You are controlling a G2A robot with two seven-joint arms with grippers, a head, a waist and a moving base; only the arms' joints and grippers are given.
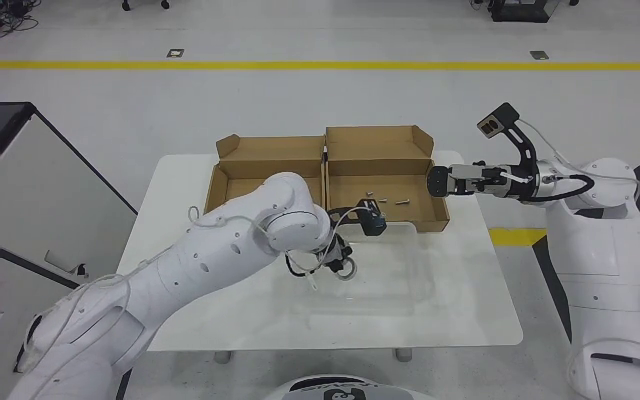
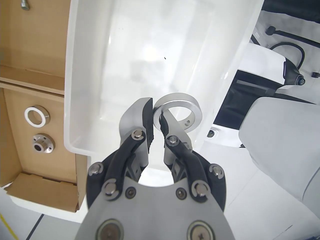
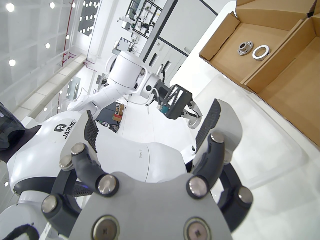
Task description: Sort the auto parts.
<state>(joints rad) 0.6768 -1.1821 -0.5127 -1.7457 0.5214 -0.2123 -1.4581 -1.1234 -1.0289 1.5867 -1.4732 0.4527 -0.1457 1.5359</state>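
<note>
My left gripper is shut on a silver metal ring, one finger inside the ring and the other outside its wall. It holds the ring just above the clear plastic tray. From above, that gripper is over the tray's left part. My right gripper is open and holds nothing; it hovers at the right cardboard box's near right corner. The right wrist view also catches the left gripper with the ring, farther off.
Two open cardboard boxes stand side by side at the back of the table. The left box holds a white-faced ring and a flanged hub. The right box holds three small bolts. The clear tray lies in front.
</note>
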